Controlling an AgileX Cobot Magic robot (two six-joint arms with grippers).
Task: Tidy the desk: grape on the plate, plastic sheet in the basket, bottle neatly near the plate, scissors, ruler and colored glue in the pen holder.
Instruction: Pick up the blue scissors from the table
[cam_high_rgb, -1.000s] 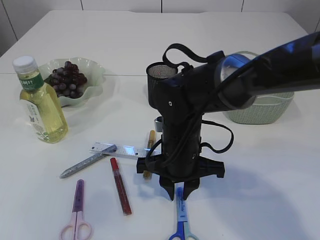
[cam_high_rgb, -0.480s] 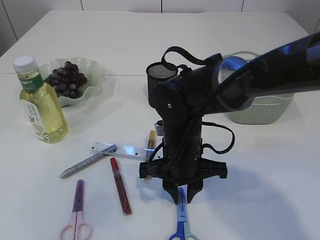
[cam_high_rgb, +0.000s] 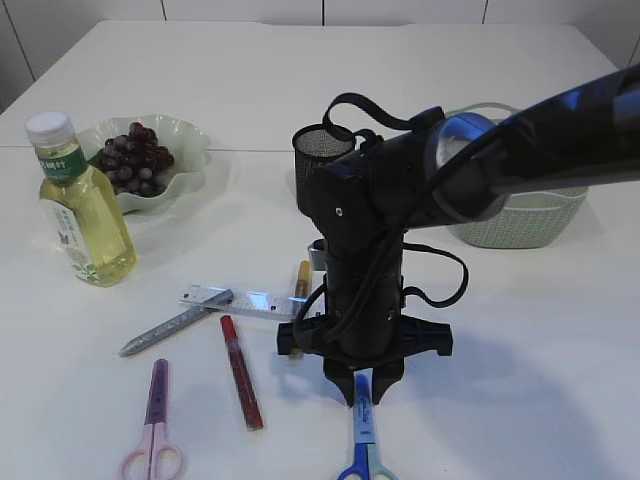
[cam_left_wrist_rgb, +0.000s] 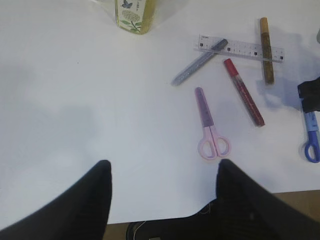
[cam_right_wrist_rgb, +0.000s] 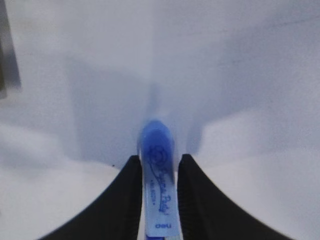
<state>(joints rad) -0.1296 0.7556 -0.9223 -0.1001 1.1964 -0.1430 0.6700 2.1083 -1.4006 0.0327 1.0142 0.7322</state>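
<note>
My right gripper (cam_high_rgb: 364, 395) (cam_right_wrist_rgb: 160, 157) points straight down over the blade cover of the blue scissors (cam_high_rgb: 360, 440) (cam_right_wrist_rgb: 159, 175). They lie flat on the table, and the jaws stand open, close on either side of the cover. My left gripper (cam_left_wrist_rgb: 164, 162) hangs open and empty above the table's front edge. Pink scissors (cam_high_rgb: 155, 425) (cam_left_wrist_rgb: 210, 125), a clear ruler (cam_high_rgb: 245, 300) (cam_left_wrist_rgb: 240, 48) and red (cam_high_rgb: 241, 372), silver (cam_high_rgb: 175, 323) and gold (cam_high_rgb: 300, 285) glue sticks lie nearby. The mesh pen holder (cam_high_rgb: 318, 145) stands behind my arm. Grapes (cam_high_rgb: 135, 160) rest on the plate (cam_high_rgb: 190, 135), the bottle (cam_high_rgb: 85, 215) upright beside it. The plastic sheet is out of view.
A pale green basket (cam_high_rgb: 520, 225) stands at the right, partly behind my right arm. The arm and its cables cover the middle of the table. The front table edge (cam_left_wrist_rgb: 165, 219) runs just below my left gripper.
My right gripper has barely moved over the blue scissors' cover. The scissors and the other things have not moved.
</note>
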